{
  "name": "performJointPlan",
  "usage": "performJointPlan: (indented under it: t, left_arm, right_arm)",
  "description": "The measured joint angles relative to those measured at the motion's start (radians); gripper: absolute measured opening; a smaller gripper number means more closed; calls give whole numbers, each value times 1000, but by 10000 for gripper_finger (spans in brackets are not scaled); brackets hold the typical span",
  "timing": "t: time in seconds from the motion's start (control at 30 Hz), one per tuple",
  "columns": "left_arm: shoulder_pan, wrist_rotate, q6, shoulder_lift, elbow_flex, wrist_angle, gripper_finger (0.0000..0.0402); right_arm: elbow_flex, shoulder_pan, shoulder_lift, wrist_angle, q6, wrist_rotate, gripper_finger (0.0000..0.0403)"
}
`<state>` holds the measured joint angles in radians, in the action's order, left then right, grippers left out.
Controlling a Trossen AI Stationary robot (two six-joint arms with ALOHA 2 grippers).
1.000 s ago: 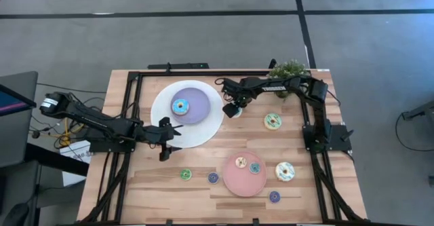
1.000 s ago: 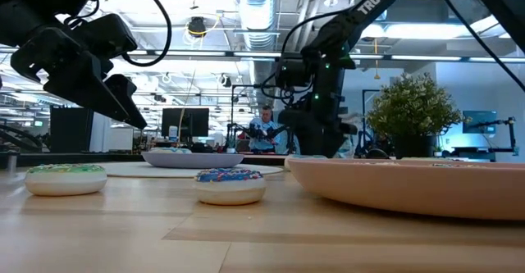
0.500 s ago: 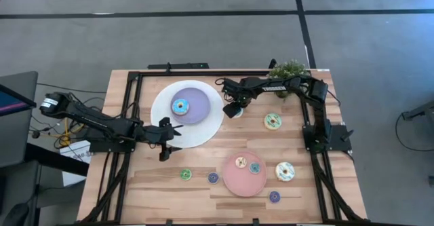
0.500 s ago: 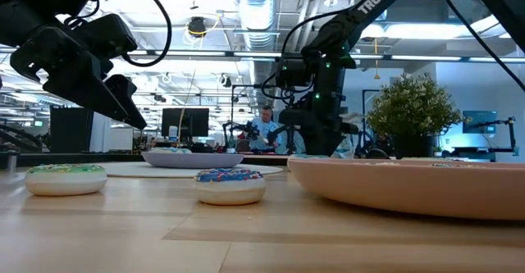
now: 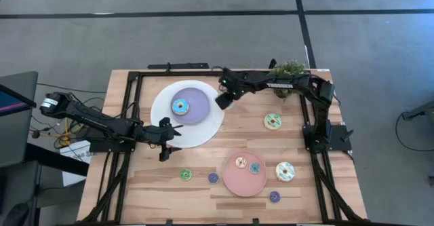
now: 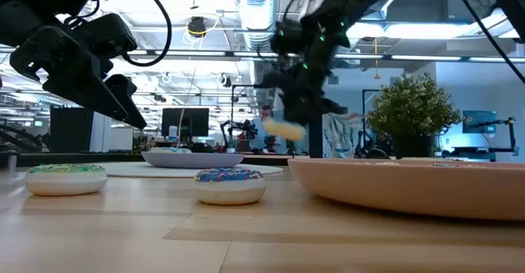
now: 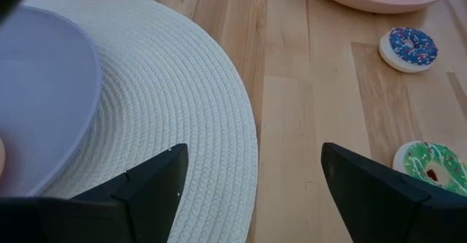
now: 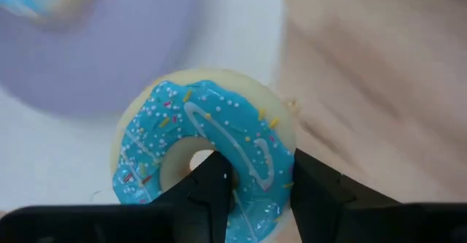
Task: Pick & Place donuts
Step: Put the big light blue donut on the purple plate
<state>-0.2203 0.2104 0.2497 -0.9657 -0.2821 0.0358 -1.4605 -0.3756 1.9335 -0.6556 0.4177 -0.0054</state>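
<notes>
My right gripper (image 5: 222, 98) hangs over the round white woven mat (image 5: 203, 132), just right of the lilac plate (image 5: 198, 97), shut on a blue-iced donut (image 8: 208, 144). A second blue donut (image 5: 180, 106) lies on the lilac plate. My left gripper (image 5: 174, 136) waits open above the mat's near edge and touches nothing. On the bare wood lie a green-iced donut (image 5: 272, 121), a blue one (image 5: 285, 172), and mini donuts: green (image 5: 186, 174) and purple (image 5: 213, 178), (image 5: 274, 196). Two more (image 5: 241, 162), (image 5: 255, 167) sit on the pink plate (image 5: 234, 184). My right gripper holds the blue-iced donut by one side of its ring (image 8: 255, 177). One finger (image 8: 211, 188) stands in the hole and the other (image 8: 321, 192) outside the rim. The fingers come from above. The donut (image 6: 285, 129) is lifted clear of the table, icing side up.
A small potted plant (image 5: 288, 70) stands at the table's far right corner. A black frame (image 5: 135, 83) runs along the table's edges. Bare wood lies between the mat and the pink plate. People and screens show in the room beyond the table.
My right gripper has risen and swung toward the table's left and far edge, toward the lilac plate, carrying the blue-iced donut up clear of the table. My left arm has kept still.
</notes>
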Motion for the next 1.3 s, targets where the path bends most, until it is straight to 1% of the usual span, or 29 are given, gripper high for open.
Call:
performJointPlan:
  t: [0.1, 0.17, 0.33, 0.53, 0.73, 0.8, 0.83, 1.03, 1.3]
  left_arm:
    - [0, 0, 0, 0, 0, 0, 309]
    - [0, 0, 0, 0, 0, 1, 309]
    - [0, 1, 0, 0, 0, 2, 309]
    - [0, 2, 0, 0, 0, 0, 309]
    - [0, 2, -1, 0, 0, -2, 309]
    - [0, 2, -8, 0, 0, -2, 309]
    - [0, 2, -11, 0, 0, -2, 309]
    - [0, 4, -20, 0, 0, -2, 309]
    - [0, 5, -19, 0, 0, -1, 309]
  right_arm:
    - [-80, 12, 20, 75, -7, -25, 113]
    - [-137, 20, 49, 90, -16, -50, 113]
    - [-350, 45, 182, 91, -44, -58, 112]
    - [-607, 53, 402, -8, -53, -58, 112]
    - [-776, 39, 535, -114, -53, -34, 112]
    - [-810, 40, 549, -159, -59, -3, 112]
    - [-823, 41, 554, -153, -63, 10, 112]
    - [-825, 50, 560, -172, -86, 67, 112]
    - [-825, 52, 560, -170, -88, 91, 112]
